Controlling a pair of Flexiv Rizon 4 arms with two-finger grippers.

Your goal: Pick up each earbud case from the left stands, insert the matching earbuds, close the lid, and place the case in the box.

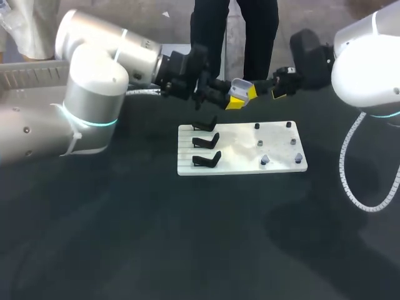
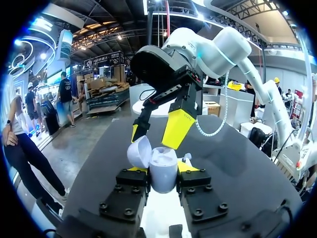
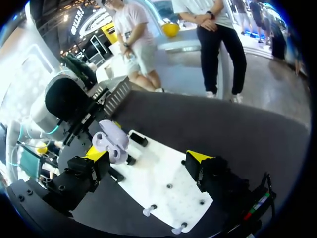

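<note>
- Head view: gripping the earbud case (image 1: 241, 85), lid open, in the left claw (image 1: 242, 98), above the bench (image 1: 125, 237) just past the far edge of the white board (image 1: 237, 150). Facing it from the right with the right claw (image 1: 281, 86), close by but with no contact showing.
- Showing all three black stands (image 1: 206, 140) on the board's left side bare. Showing two pale earbuds (image 1: 265, 160) sitting on the near right pegs (image 1: 289, 125), with the farther pegs looking empty.
- Left wrist view: pinching the earbud case (image 2: 163, 171) from both sides in the left claw (image 2: 162, 168), with the lid (image 2: 139, 151) tipped back. Hanging the right claw (image 2: 152, 140) just above the opening, fingers apart. Not being able to tell whether an earbud is sitting there or inside.
- Right wrist view: spreading the right claw (image 3: 148, 153) wide, with nothing between its fingers. Holding the earbud case (image 3: 111, 141) just ahead of one fingertip.
- Progress, as a judgement: probably working the insert step on the last case, going by the bare stands. Leaving the earbud seating, lid closing and boxing to be done. Not seeing inside the box at the far left, so not knowing how many cases are already stored.
</note>
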